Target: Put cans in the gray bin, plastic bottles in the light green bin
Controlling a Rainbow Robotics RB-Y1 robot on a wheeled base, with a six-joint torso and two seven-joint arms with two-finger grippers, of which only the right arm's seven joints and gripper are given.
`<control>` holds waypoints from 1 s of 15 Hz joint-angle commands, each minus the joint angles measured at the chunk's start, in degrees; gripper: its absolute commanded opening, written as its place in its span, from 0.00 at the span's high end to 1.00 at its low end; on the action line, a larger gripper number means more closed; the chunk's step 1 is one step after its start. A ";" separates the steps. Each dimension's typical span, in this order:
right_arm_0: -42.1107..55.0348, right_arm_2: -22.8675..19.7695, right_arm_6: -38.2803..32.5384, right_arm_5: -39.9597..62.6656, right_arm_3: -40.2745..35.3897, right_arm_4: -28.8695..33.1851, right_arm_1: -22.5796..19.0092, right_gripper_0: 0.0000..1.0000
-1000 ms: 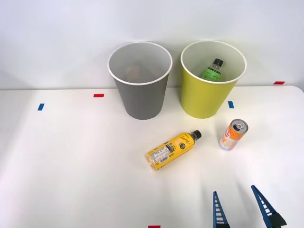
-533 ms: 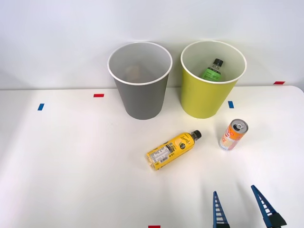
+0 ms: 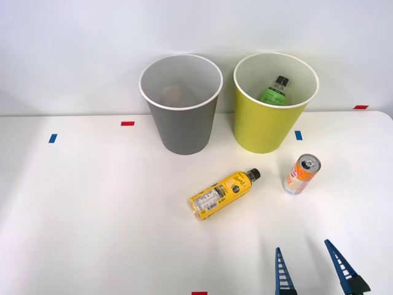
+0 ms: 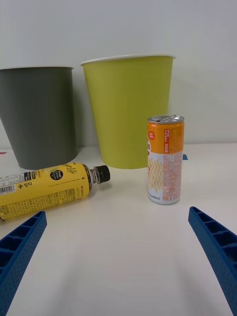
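- On the white bench (image 3: 92,215), a slim drink can with orange and white sides and a silver pull-tab top (image 3: 301,174) is seen standing upright, just in front of the tall yellow-green bin with a white rim (image 3: 270,123). It touches neither the bin nor the bottle.
- A small yellow plastic bottle with a black cap and a white-and-yellow label (image 3: 223,193) is seen lying on its side, between the can and the tall gray bin with a white rim (image 3: 181,123). Its cap is turned toward the can.
- A clear bottle with a green label (image 3: 274,92) is already seen inside the yellow-green bin. Something pale is seen inside the gray bin, but what it is cannot be told.
- The right gripper (image 3: 312,270) is held low over the bench near the front edge, well apart from the can. Its blue ribbed fingers (image 4: 217,252) are spread wide and nothing is held between them.
- The can is judged to be light and stiff, but with thin walls which could be dented by a hard squeeze. Its smooth sides may be slippery, and it could be tipped by a push.
- It is judged that the can is best taken at the middle of its body, from both sides.
- The bottle is judged to be light and somewhat soft. Being round, it could roll, so it should be taken across the labelled middle.
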 commanded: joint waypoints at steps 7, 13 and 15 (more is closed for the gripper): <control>0.00 0.00 0.00 0.00 0.00 0.00 0.00 0.00; 0.00 0.00 0.00 0.00 0.00 0.00 0.00 0.00; 0.00 0.00 0.00 0.00 0.00 0.00 0.00 0.00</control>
